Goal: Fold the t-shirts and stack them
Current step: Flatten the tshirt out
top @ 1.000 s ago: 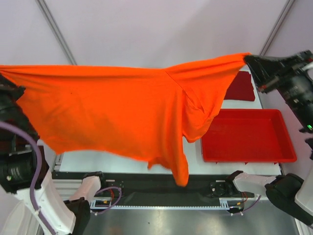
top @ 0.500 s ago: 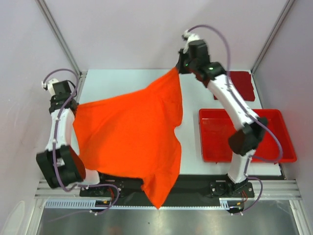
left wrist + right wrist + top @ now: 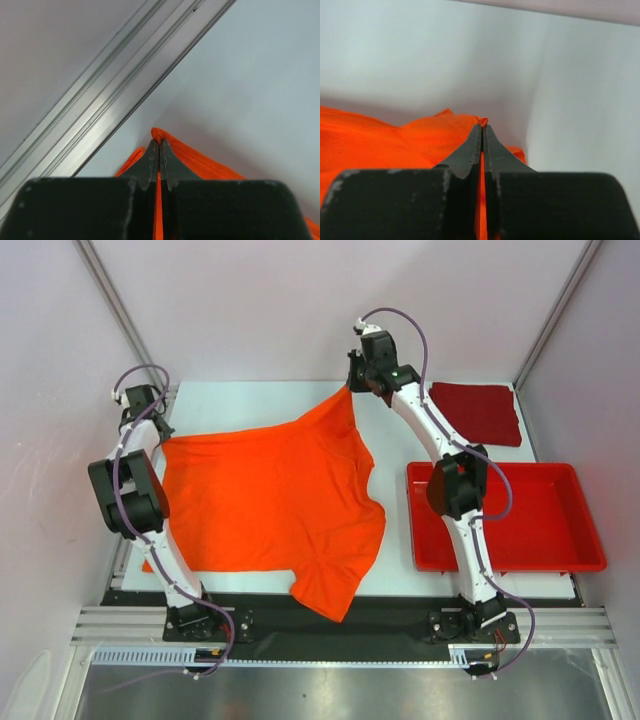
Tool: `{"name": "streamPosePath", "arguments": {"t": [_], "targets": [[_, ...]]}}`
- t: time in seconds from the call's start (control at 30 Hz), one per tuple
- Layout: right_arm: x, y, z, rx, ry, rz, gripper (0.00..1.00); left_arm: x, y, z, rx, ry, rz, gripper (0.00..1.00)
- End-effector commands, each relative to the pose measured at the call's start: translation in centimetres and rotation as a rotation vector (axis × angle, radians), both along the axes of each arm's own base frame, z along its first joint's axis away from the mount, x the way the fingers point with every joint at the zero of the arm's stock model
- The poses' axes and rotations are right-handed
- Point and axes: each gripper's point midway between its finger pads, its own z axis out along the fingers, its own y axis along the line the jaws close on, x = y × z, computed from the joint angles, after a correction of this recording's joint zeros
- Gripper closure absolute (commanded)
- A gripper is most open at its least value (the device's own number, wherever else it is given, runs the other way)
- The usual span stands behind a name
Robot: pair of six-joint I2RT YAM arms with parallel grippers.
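On white table (image 3: 250, 400), orange t-shirt (image 3: 262, 498)

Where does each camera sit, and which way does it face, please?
Top external: above, behind the robot, looking down on table, orange t-shirt, dark red t-shirt, red tray; left arm, right arm show.
Left wrist: on the wrist, faces along the left pincer, shut on an orange corner.
Right wrist: likewise, along the right pincer, also shut.
All share the orange t-shirt.

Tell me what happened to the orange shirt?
The orange shirt was lowered from the air and now lies spread on the table, one part hanging off the near edge. Both jaws stayed shut on its far corners. The dark red shirt and tray stayed put.
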Motion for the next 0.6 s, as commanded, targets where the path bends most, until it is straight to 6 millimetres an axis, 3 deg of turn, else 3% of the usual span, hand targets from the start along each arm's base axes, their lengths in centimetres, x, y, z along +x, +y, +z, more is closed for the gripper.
{"name": "streamPosePath", "arguments": {"t": [0.0, 0.17, 0.43, 0.57], "targets": [[1.9, 0.3, 2.3, 0.061, -0.072, -0.001, 1.0, 2.2, 0.1, 2.0, -0.021, -0.091, -0.013, 1.0], [3.1, -0.6, 2.5, 0.097, -0.1, -0.023, 1.0, 2.7, -0.3, 1.3, -0.071, -0.107, -0.001, 1.0], [4.9, 1.0, 4.4, 0.185, -0.193, -0.005, 1.0, 3.3, 0.6, 1.2, -0.097, -0.116, 0.025, 1.0], [5.6, 1.9, 4.2, 0.238, -0.205, -0.007, 1.0, 3.2, 0.8, 1.2, -0.098, -0.113, 0.03, 1.0]]}}
